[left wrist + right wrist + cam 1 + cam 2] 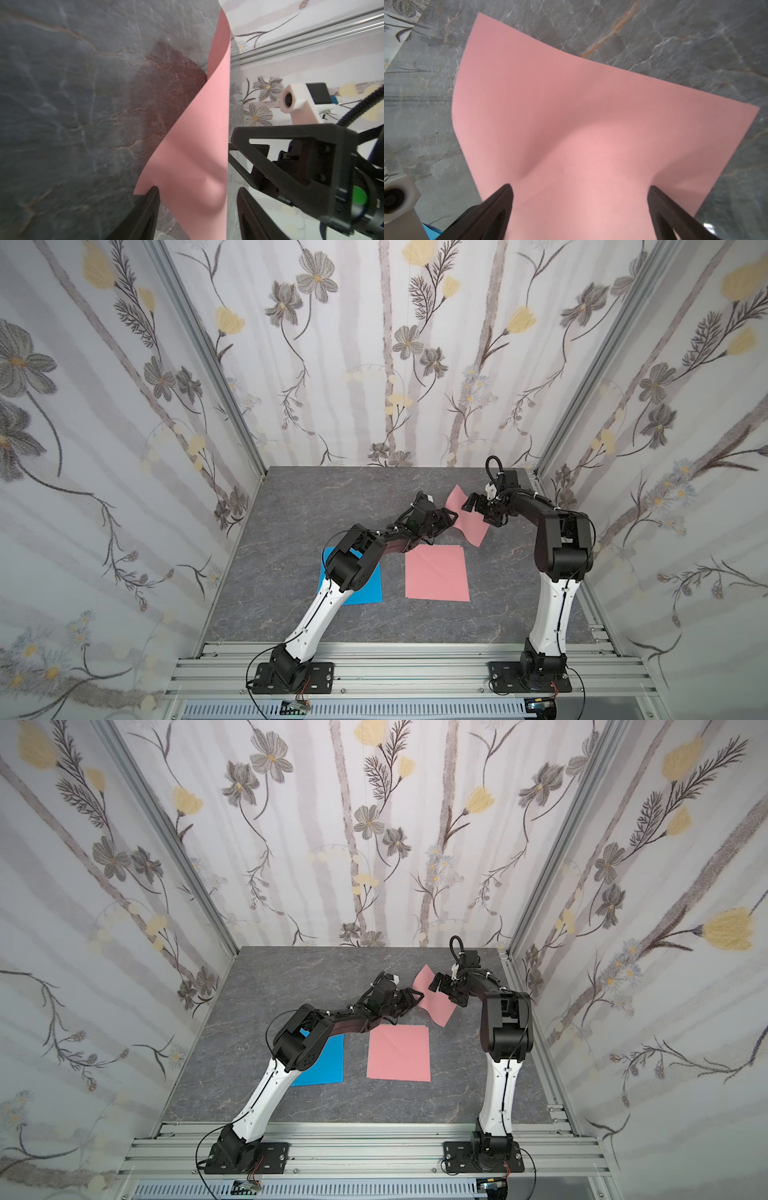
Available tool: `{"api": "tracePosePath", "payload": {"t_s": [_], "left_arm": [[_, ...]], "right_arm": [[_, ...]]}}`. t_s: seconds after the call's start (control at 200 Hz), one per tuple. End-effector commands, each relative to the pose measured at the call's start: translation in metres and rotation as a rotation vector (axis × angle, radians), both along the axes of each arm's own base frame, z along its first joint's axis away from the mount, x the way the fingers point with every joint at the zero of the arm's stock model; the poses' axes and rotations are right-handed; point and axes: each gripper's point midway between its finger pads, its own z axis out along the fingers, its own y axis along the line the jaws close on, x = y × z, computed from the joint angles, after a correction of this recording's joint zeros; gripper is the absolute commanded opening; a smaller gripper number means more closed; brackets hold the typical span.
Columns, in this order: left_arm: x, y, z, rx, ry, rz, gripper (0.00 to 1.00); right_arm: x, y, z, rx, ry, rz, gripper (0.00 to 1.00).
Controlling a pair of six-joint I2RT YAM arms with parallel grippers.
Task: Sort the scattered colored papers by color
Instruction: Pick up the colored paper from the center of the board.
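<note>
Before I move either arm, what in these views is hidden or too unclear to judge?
- Blue paper: the left arm covers much of it in both top views; how many sheets lie there can't be counted.
- Raised pink paper: both grippers hide parts of it in both top views.
- Left gripper: whether it touches the sheet is unclear in the left wrist view.
- Right gripper: open; the sheet bulges between its fingers, contact unclear.
- Flat pink paper: sheet count unclear.
</note>
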Motion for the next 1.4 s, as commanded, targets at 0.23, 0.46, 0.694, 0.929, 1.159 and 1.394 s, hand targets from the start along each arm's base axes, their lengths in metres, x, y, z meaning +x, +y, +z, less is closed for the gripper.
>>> {"api": "tracePosePath", "payload": {"t_s": [0.23,0.46,0.694,0.929,1.159,1.394], "left_arm": [[-0.032,0.013,-0.039,0.001,0.184,-0.013,0.69],[-0.022,0.004,-0.022,-0.292,0.201,0.065,0.7],[-0.012,0.028,-0.034,-0.149,0.17,0.11,0.58],[-0.013,0.038,-0.033,0.057,0.138,0.078,0.34],[-0.008,0.032,-0.038,0.092,0.128,0.07,0.14],[-0.009,0.027,-0.024,0.131,0.107,0.036,0.0]], "right_arm": [[-0.02,0.028,-0.018,0.117,0.089,0.06,1.0],[-0.02,0.028,-0.018,0.115,0.087,0.062,1.0],[-0.02,0.028,-0.016,0.116,0.085,0.061,1.0],[-0.02,0.028,-0.017,0.117,0.086,0.06,1.0],[-0.021,0.03,-0.016,0.12,0.088,0.064,1.0],[-0.021,0.032,-0.014,0.118,0.082,0.07,1.0]]}}
